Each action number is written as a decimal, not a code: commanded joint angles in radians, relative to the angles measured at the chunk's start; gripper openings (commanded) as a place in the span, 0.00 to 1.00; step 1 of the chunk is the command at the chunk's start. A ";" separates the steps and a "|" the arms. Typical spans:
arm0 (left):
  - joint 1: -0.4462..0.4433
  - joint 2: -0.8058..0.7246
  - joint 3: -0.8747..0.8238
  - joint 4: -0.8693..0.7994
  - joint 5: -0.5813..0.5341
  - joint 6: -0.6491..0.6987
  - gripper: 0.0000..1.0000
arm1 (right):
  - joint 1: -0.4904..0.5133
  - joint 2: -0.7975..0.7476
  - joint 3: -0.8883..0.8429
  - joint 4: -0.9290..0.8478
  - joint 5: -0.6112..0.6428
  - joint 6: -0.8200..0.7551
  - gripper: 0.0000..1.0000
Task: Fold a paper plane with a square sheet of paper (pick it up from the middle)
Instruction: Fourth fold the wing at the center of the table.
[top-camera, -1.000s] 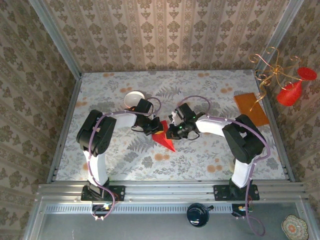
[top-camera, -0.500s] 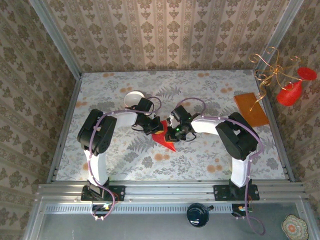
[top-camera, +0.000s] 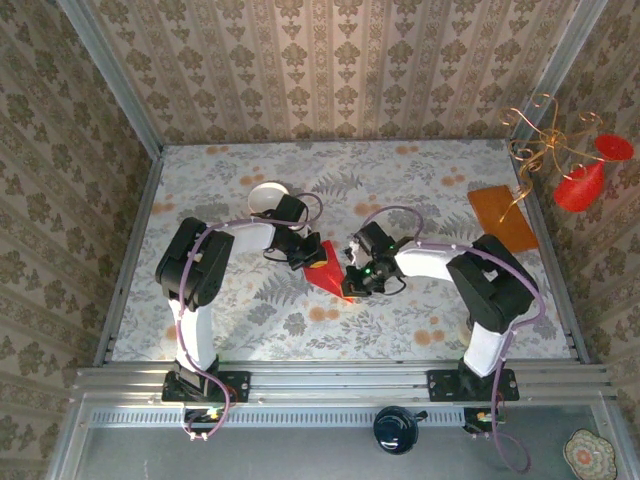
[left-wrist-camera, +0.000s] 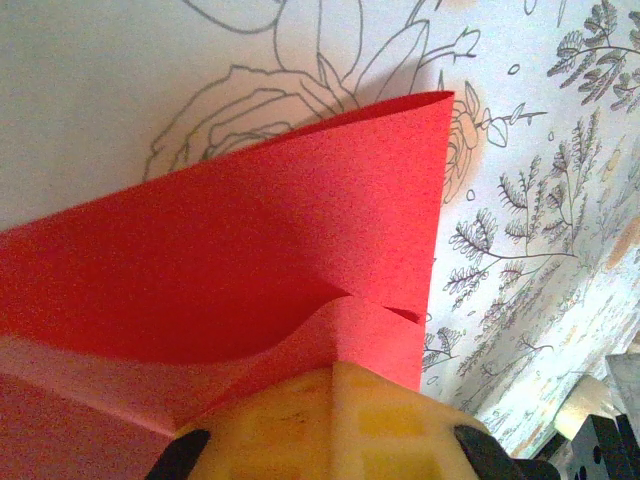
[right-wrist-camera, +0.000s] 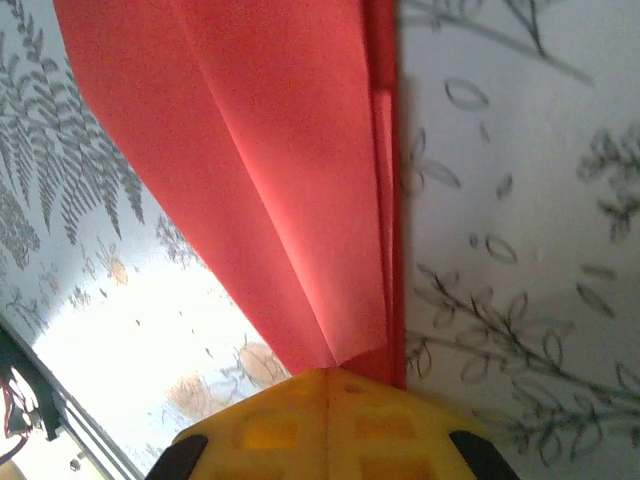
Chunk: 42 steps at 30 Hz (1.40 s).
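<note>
Obs.: the paper plane (top-camera: 326, 272), partly made, lies on the flowered table (top-camera: 430, 325) a short way from the small white bowl (top-camera: 266, 198), on the side of the bowl towards the arm bases and a little to its right. It is bright red, folded to a point, and several layers show. The left gripper (top-camera: 308, 261) sits between the bowl and the paper. Its jaws are closed, and in the left wrist view the yellow pads (left-wrist-camera: 340, 415) pinch a folded flap at the paper's edge, with the upper layer bowing up loosely above them. The right gripper (top-camera: 349, 285) is on the far side of the paper from the bowl, also closed. In the right wrist view its pads (right-wrist-camera: 330, 415) clamp the stacked layers next to a long straight crease. Handling, as a judgement: very light, thin and limp. It takes a crease well but springs open where it is not pressed, as the lifted flap suggests. It would probably slide on the cloth if pushed from one side, and could crumple or tear if the two arms pull against each other. The best hold looks to be on a doubled edge or along the centre crease about midway down its length, where the layers stiffen it, rather than at the sharp tip. The orange-brown board (top-camera: 503, 218) is well apart from the bowl, far to its right. Markings: I can read no brand, label or writing on the paper, pads or cloth.
</note>
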 joint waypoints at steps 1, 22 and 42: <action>0.014 0.083 -0.036 -0.106 -0.156 -0.014 0.06 | -0.003 -0.029 -0.083 -0.096 -0.016 0.028 0.05; -0.006 0.081 -0.029 -0.086 -0.116 -0.007 0.06 | -0.010 -0.058 0.024 0.092 0.052 0.124 0.03; 0.000 0.093 -0.031 -0.104 -0.134 -0.027 0.06 | -0.004 -0.034 -0.110 -0.058 0.022 0.044 0.01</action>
